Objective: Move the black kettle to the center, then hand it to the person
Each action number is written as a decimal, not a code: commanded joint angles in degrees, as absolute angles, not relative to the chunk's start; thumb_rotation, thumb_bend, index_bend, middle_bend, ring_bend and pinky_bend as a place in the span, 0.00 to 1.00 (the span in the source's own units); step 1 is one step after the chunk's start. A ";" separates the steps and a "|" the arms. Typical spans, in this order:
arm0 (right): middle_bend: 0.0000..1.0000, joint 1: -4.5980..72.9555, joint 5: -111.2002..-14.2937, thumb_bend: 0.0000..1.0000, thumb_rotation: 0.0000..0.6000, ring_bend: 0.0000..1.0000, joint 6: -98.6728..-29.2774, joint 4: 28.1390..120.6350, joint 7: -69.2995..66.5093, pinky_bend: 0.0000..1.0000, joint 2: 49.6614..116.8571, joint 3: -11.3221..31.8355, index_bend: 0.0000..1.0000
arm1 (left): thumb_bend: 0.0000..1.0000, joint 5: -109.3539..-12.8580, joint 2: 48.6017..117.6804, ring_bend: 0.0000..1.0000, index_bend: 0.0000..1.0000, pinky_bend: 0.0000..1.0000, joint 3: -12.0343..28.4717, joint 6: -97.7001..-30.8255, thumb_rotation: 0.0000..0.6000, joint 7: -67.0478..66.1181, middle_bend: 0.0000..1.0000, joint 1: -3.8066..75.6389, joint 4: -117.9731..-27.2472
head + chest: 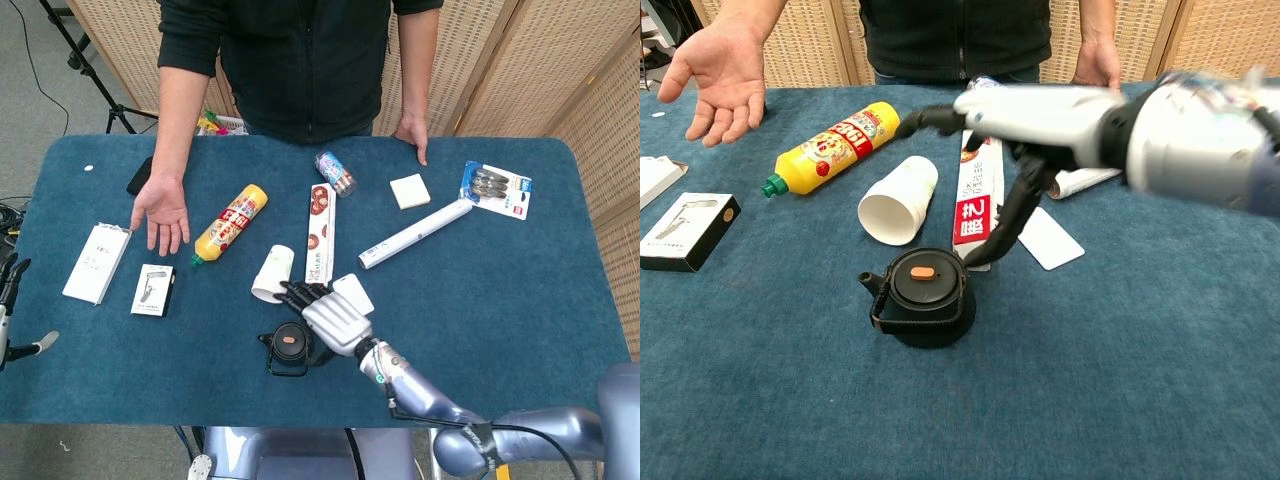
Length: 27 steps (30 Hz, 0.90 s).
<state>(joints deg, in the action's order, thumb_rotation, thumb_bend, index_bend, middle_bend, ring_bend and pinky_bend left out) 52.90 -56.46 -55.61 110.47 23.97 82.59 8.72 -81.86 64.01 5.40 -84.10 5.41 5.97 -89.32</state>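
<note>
The black kettle (290, 346) (923, 297) stands upright on the blue table near its front middle, with its wire handle folded down at the front. My right hand (335, 315) (1030, 105) hovers just behind and to the right of it. The hand's fingers (930, 118) are spread and hold nothing, clear of the kettle. At the far left edge only slivers of my left hand (8, 325) show, fingers apart and empty. The person stands behind the table with an open palm (160, 212) (715, 62) held out at the left.
A white paper cup (272, 272) lies on its side, with a long red-and-white box (320, 232) and a white card (352, 296) just behind the kettle. A yellow bottle (230, 225) and two small boxes (153, 290) sit left. A white tube (414, 234) and a blister pack (497, 188) lie right.
</note>
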 commanded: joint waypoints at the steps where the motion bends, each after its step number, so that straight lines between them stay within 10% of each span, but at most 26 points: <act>1: 0.00 50.17 -57.23 0.00 1.00 0.00 -58.90 116.82 25.07 0.11 73.88 8.86 0.03 | 0.00 -81.97 64.20 0.00 0.01 0.11 5.46 -84.28 1.00 5.30 0.00 6.01 -89.18; 10: 0.00 35.62 -71.15 0.00 1.00 0.00 -74.59 109.62 24.68 0.07 62.92 0.40 0.03 | 0.00 -89.06 66.67 0.00 0.01 0.11 4.12 -84.21 1.00 3.28 0.00 8.85 -86.91; 27: 0.00 13.42 -70.39 0.00 1.00 0.00 -90.42 91.06 11.42 0.00 70.66 -2.33 0.03 | 0.00 -109.07 69.41 0.00 0.10 0.11 -1.18 -76.79 1.00 12.66 0.00 23.58 -86.11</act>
